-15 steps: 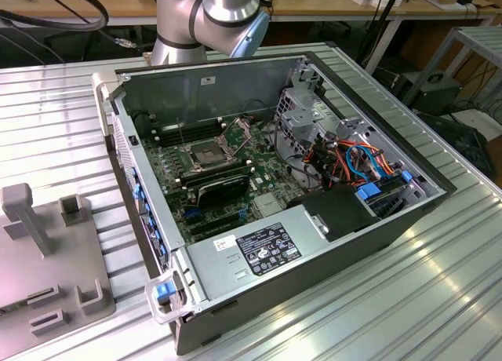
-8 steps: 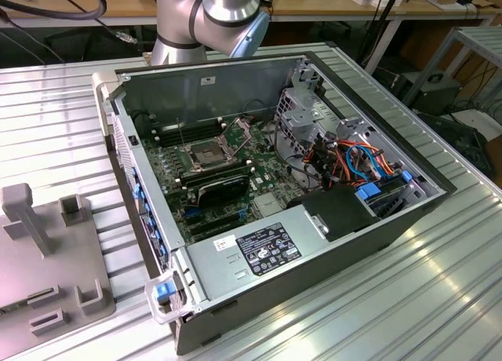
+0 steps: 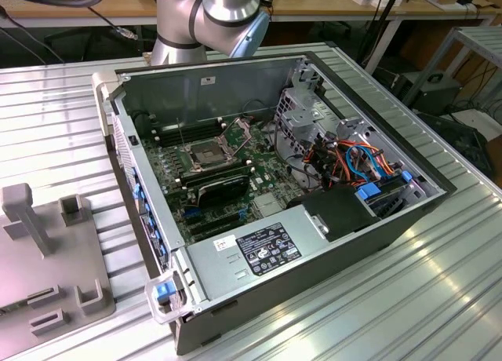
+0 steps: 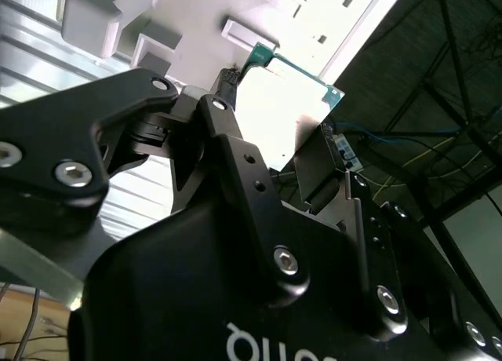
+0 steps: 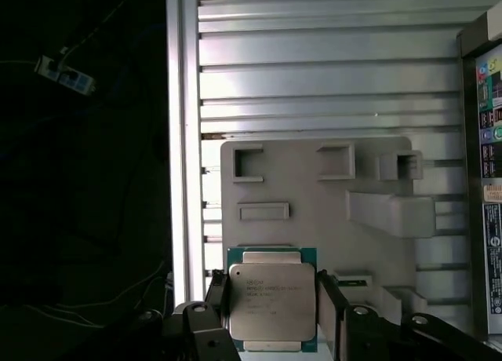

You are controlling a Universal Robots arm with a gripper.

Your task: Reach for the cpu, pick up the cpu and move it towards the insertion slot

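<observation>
Black and two-fingered, the gripper (image 5: 271, 318) is closed on the cpu (image 5: 272, 294), a small thin square chip with a pale silvery-tan metal face on a green-edged base. In the first wrist view its dark fingers (image 5: 216, 298) press against two opposite sides of the chip. The cpu sits squarely between the fingertips with its metal face turned towards that camera. In the second wrist view the gripper (image 4: 274, 114) is seen past its black linkage. There the cpu (image 4: 298, 82) shows as a bright plate with a teal-green rim, caught between the finger ends.

Beyond the held chip lies the grey plastic block (image 5: 314, 235), a flat pale slab with rectangular notches and raised stubs. It rests on the ribbed silvery aluminium table (image 5: 314, 78). The cpu hangs in front of this block, and it does not touch the block.

In the exterior view the grey plastic block (image 3: 47, 259) lies at the exterior view's left on the table (image 3: 439, 282). It is just beside the open dark grey metal computer case (image 3: 235, 82). Inside the case, on the green motherboard (image 3: 169, 180), sits the insertion slot (image 3: 205, 153), a square socket with a silvery metal frame and a dark centre. The socket is well apart from the block. A silver and grey-blue joint of the arm (image 3: 212, 12) stands behind the far wall of the case.
</observation>
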